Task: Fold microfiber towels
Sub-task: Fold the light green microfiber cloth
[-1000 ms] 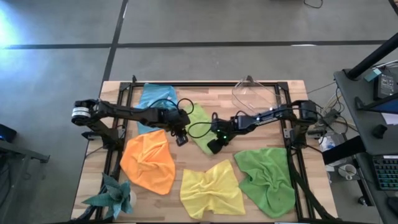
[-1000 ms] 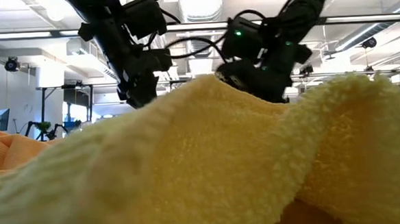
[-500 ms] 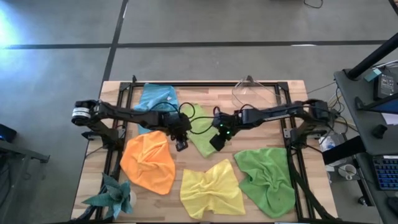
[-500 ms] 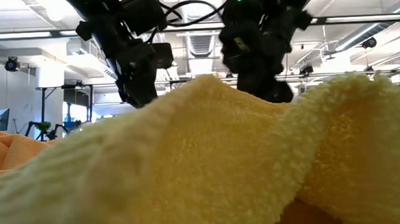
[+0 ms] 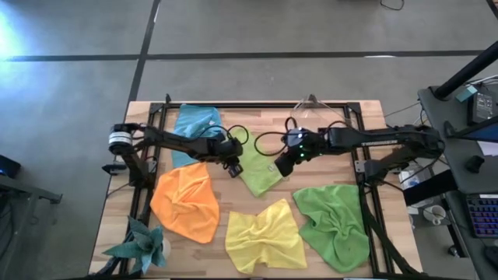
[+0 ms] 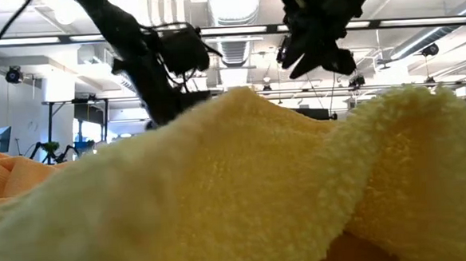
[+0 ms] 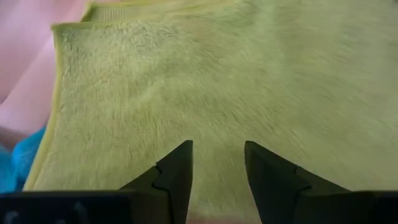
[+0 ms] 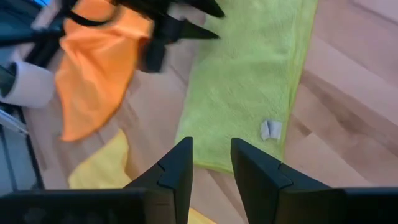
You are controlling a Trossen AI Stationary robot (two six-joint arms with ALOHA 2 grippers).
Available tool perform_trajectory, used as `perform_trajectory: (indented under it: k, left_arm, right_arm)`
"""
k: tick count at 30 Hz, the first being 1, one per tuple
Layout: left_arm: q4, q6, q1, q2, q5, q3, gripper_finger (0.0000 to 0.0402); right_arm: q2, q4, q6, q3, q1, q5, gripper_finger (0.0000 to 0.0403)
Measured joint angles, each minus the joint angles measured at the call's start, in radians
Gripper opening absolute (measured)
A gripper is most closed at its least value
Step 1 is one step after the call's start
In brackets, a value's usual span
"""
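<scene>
The lime green towel [image 5: 258, 169] lies as a folded strip on the middle of the table; it also shows in the left wrist view [image 7: 249, 74] and the right wrist view [image 8: 249, 81], with a white tag [image 8: 270, 129]. My left gripper [image 5: 233, 169] is open low over its left part [image 7: 217, 149]. My right gripper [image 5: 280, 166] is open and raised above its right edge [image 8: 210, 146]. The blue [image 5: 196, 124], orange [image 5: 187, 201], yellow [image 5: 264, 236] and darker green [image 5: 334, 222] towels lie crumpled around it. My left gripper's open fingers [image 7: 180, 162] point down at the lime towel's top layer, back from its left edge. I cannot tell whether the tips touch the cloth.
A teal spiky ornament [image 5: 140, 245] sits at the near left corner. A clear plastic piece [image 5: 315, 117] lies at the far edge, right of centre. In the low view the yellow towel [image 6: 244, 186] fills the foreground and hides the table.
My right gripper has risen clear of the lime towel and drawn back toward the table's right and far side. My left gripper has shifted a little to the right and far, staying low over the towel. The lime towel lies much as before.
</scene>
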Motion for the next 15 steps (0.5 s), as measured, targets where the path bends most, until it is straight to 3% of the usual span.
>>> perform_trajectory:
  k: [5,15]
  left_arm:
    - [0.025,0.0,0.018,0.071,-0.001,0.028,0.013]
    - [0.259,0.237,0.035,0.184,0.013,0.033,0.013]
  right_arm:
    - [-0.038,-0.006,0.002,-0.004,0.0,0.013,0.0107]
    - [-0.054,-0.076,0.031,-0.004,0.007,0.019,0.0107]
